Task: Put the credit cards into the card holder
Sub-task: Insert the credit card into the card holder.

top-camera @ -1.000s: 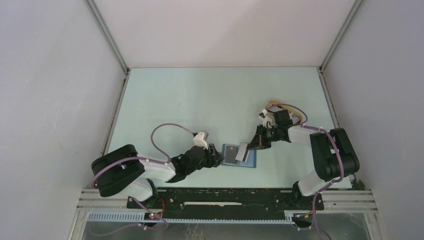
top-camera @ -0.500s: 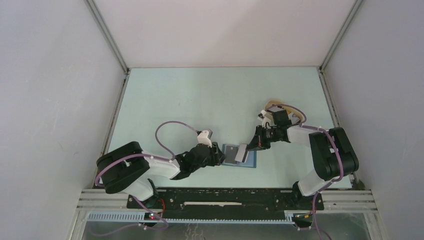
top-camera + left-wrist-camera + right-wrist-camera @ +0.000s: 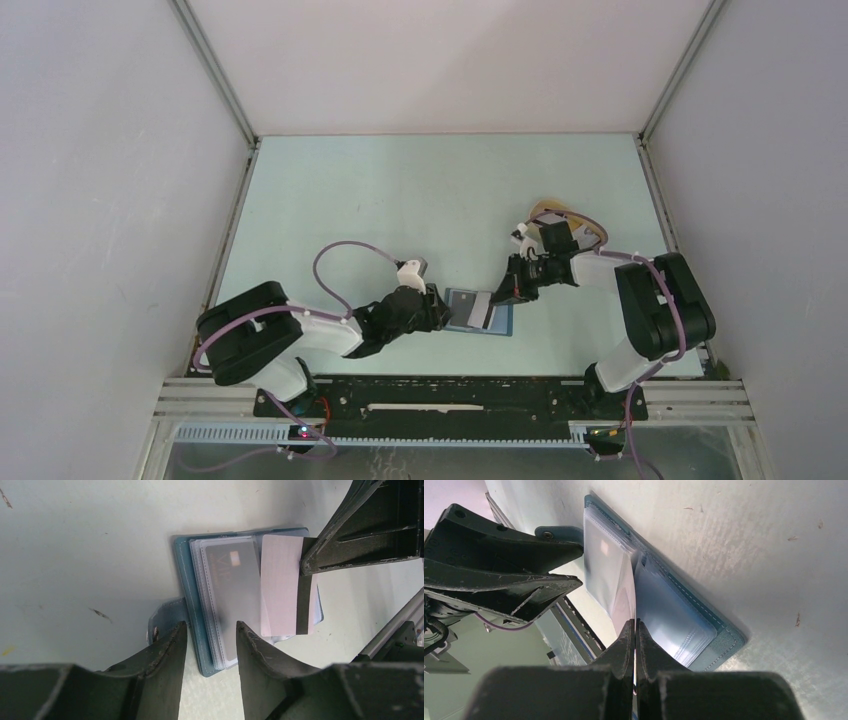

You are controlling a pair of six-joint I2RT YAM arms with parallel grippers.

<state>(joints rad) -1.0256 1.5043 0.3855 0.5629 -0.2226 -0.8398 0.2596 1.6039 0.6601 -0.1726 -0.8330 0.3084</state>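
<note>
White-and-black arms carry looping purple cables and scuffed dark jaws.

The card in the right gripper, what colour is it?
The card is pale pinkish-white with a dark stripe; the left wrist view shows it best.

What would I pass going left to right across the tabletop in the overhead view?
Left arm → card holder → right arm. The credit card and beige tray overlap these, so they're left out.
</note>
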